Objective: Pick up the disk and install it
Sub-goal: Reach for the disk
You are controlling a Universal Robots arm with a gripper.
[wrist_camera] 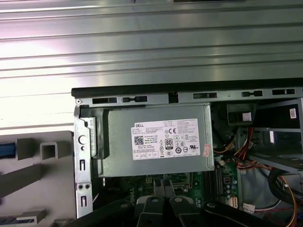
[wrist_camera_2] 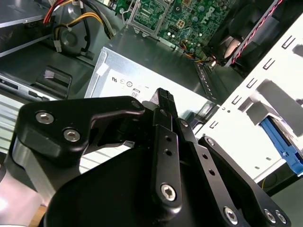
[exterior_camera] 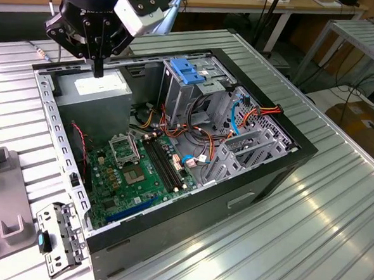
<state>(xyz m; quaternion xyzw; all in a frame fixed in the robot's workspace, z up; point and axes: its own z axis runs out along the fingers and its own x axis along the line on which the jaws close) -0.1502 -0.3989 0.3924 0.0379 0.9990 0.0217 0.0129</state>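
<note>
The disk is in the grey holder outside the case. My gripper (exterior_camera: 98,70) hangs just above the grey power-supply box (exterior_camera: 107,94) at the back corner of the open computer case (exterior_camera: 261,176). Its black fingers (wrist_camera_2: 164,99) are pressed together with nothing between them. In the first wrist view the fingertips (wrist_camera: 155,188) sit over the motherboard edge, just beside the power-supply box (wrist_camera: 156,142) and its white sticker. A bare blue plastic bracket (exterior_camera: 186,71) lies on top of the drive cage. A blue plastic edge (wrist_camera: 7,149) shows in a slot of the grey holder (wrist_camera: 33,165) outside the case.
The motherboard (exterior_camera: 141,169) lies on the case floor, with orange and red cables (exterior_camera: 252,115) beside the drive cage. On the exterior view's left, a grey moulded holder (exterior_camera: 1,167) and a metal bracket (exterior_camera: 57,237) lie on the ribbed metal table (exterior_camera: 321,237).
</note>
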